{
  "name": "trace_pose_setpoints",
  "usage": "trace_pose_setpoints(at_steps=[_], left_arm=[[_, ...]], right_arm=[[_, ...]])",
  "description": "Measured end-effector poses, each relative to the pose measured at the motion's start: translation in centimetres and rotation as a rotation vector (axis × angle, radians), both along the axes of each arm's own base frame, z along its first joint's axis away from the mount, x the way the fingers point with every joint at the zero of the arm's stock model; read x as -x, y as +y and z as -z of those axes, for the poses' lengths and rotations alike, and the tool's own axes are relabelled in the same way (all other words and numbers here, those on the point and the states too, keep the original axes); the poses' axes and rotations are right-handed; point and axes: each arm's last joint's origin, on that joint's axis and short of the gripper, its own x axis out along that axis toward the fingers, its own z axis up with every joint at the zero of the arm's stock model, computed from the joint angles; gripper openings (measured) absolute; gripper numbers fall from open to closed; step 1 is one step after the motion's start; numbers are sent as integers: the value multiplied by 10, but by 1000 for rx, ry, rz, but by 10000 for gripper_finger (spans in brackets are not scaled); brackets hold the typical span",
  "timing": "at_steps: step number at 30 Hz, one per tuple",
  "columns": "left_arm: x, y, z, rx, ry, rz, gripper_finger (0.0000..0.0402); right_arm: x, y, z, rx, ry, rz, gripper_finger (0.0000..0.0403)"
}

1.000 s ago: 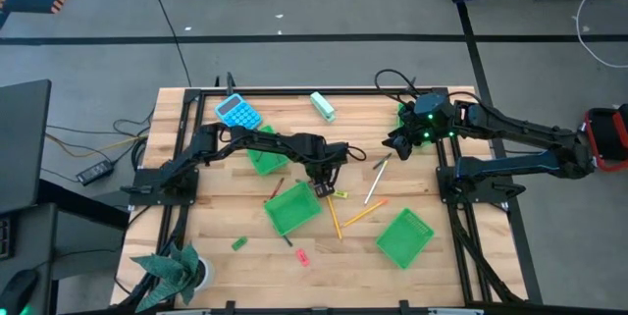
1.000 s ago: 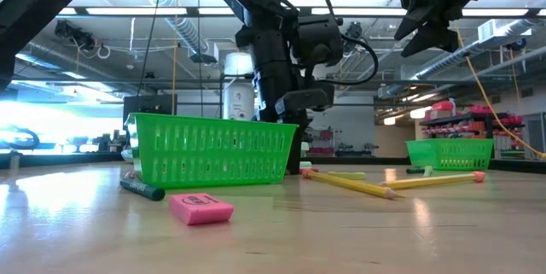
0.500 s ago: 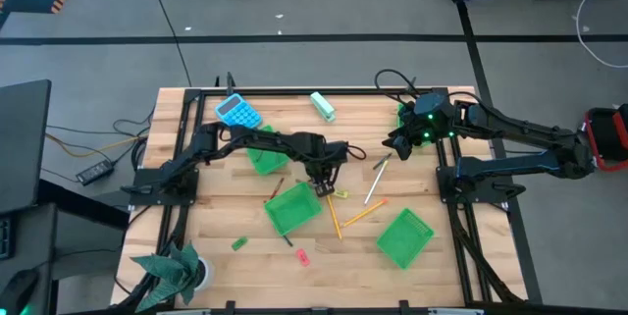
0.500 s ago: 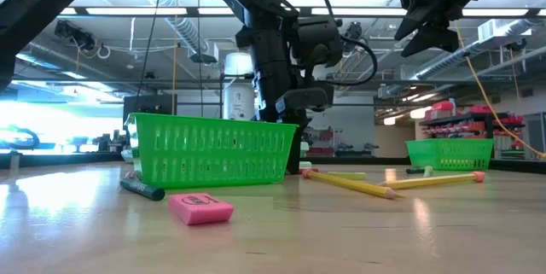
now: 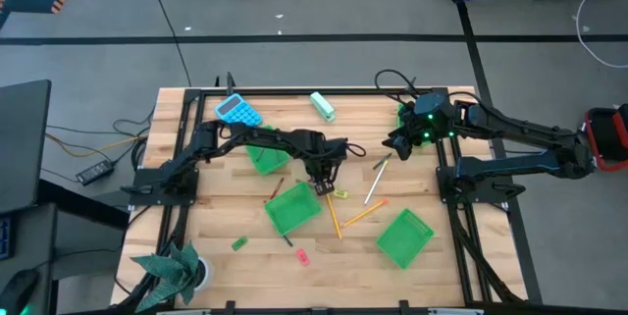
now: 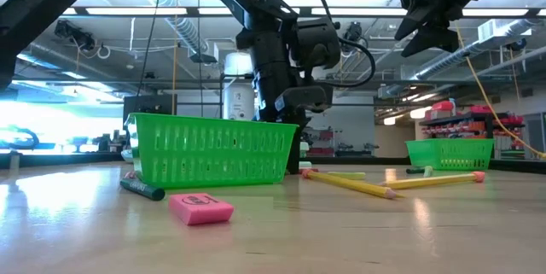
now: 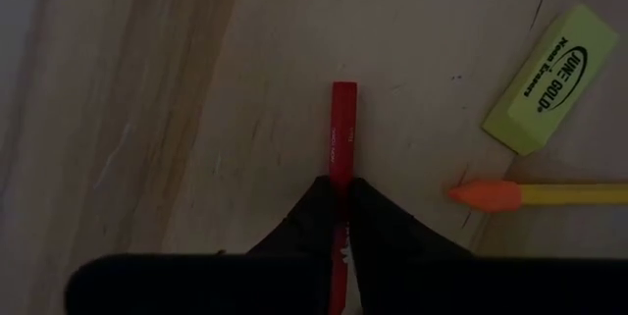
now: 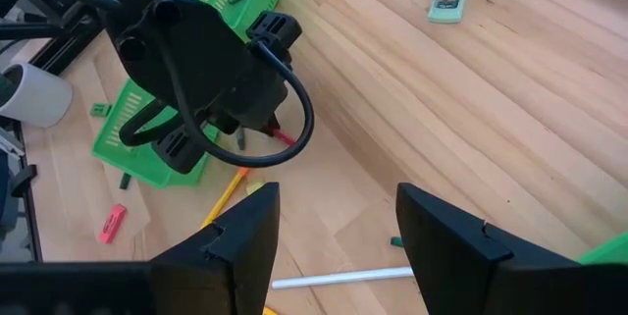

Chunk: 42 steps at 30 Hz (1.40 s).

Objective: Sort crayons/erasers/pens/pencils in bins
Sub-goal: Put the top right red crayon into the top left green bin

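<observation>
Around the left gripper (image 5: 321, 186), a bin (image 5: 291, 210) crowds its left and pencils (image 5: 334, 219) with a yellow eraser (image 5: 341, 194) lie right. Bare table (image 5: 432, 173) lies farther right.

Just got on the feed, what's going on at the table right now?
The left gripper is down on the table beside a green bin, fingers closed on a red crayon that lies flat on the wood. A yellow eraser and a yellow pencil lie close by. The right gripper hangs open above the table's far right side, holding nothing. A pink eraser and other pencils are not yet binned.
</observation>
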Motion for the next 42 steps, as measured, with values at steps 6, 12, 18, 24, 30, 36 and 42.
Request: trace_pose_setpoints(at_steps=[6,12,18,24,30,36,42], left_arm=[[0,2,0,17,-2,0,23],[1,3,-3,19,-8,1,24],[3,10,-8,14,-11,-15,24],[9,21,-11,11,17,-42,20],[15,31,-29,19,-13,-58,23],[23,42,-53,18,-57,-91,20],[40,54,-76,18,-32,-124,27]], right_arm=[[0,0,0,0,0,0,211],[0,0,0,0,0,-1,211],[0,0,0,0,0,-1,211],[0,0,0,0,1,-1,211],[0,0,0,2,3,-3,211],[1,0,0,1,7,-3,211],[1,0,0,0,7,-3,211]])
